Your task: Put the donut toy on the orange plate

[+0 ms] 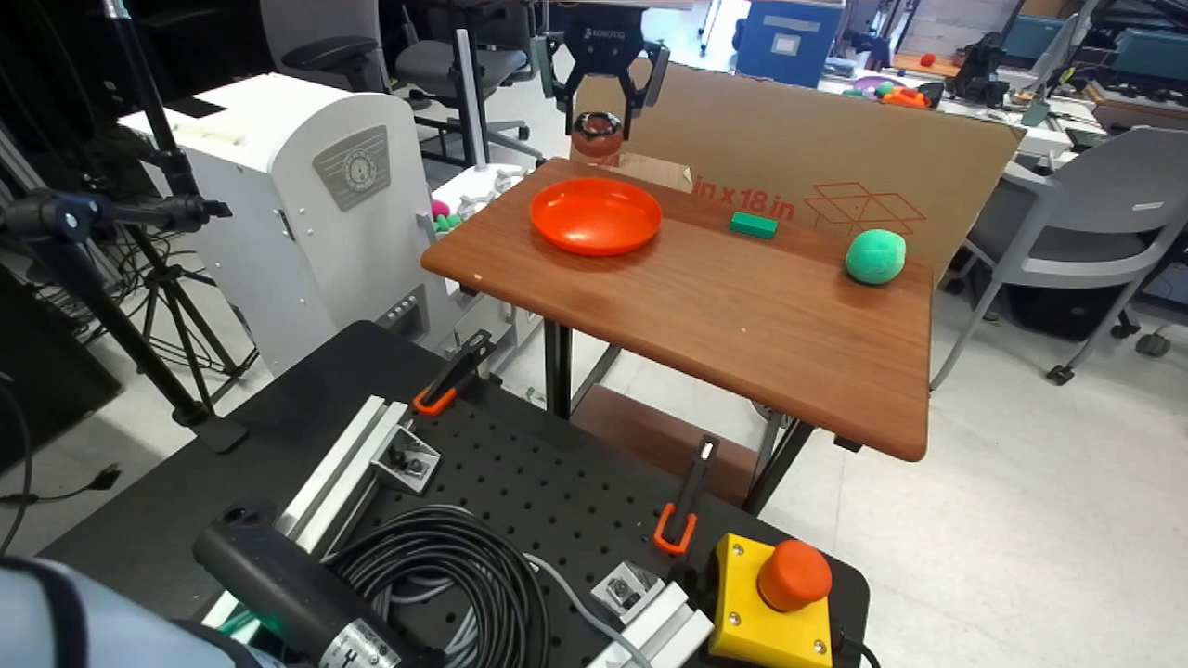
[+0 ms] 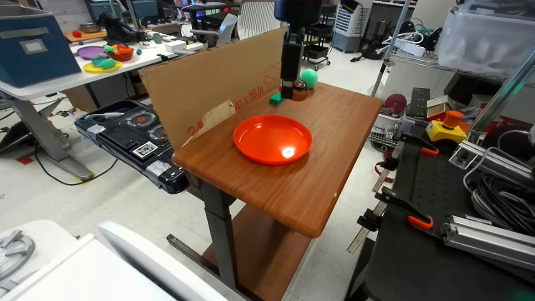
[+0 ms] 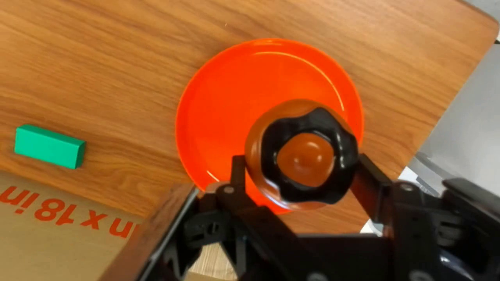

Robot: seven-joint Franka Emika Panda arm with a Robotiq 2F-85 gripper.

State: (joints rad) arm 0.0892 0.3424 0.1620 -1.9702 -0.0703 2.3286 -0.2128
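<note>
In an exterior view I have the brown wood-grain table [image 1: 789, 343] across the middle of the frame, its corners rounded. On it, at upper centre, I see the orange plate [image 1: 596, 218] lying face up. The green block [image 1: 753, 224] lies right of that, near the table's upper edge, and the green ball [image 1: 875, 257] rests farther right. My wrist view shows the plate mid-frame, the block at left.
</note>
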